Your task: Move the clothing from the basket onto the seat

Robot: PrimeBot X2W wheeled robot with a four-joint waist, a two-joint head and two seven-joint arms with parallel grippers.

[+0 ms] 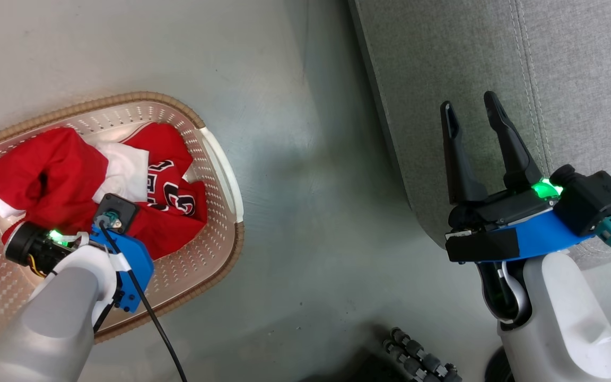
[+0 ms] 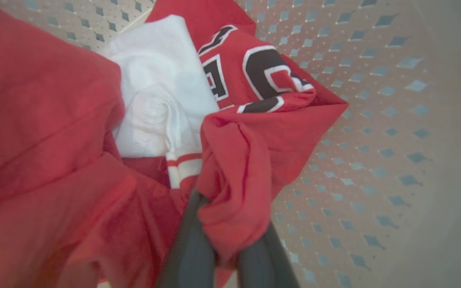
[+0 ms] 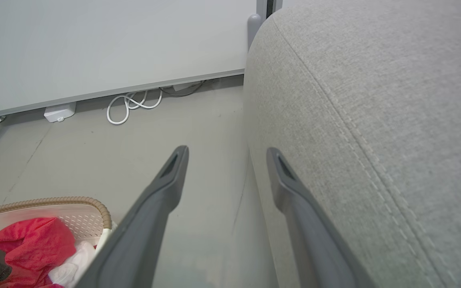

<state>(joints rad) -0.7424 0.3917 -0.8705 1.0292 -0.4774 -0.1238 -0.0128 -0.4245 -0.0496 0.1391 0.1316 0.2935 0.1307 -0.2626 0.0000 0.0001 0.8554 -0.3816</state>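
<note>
The basket (image 1: 220, 159) sits on the smooth grey floor (image 1: 305, 159) near the seat (image 1: 496, 63) and holds the clothing (image 1: 45, 170). The left claw (image 2: 222, 236) is clamped on a red fold. The right claw (image 1: 469, 103) is spread at the seat's edge. A white cable (image 3: 132, 106) coils below the pale wall (image 3: 94, 40).

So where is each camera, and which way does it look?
Head view: on the head, looking down at floor, basket, seat; left arm, right arm show.
Left wrist view: on that wrist, facing into the basket; left hand pinches clothing.
Right wrist view: on that wrist, facing the wall past the seat; open right hand shows.
All three show basket and clothing.
</note>
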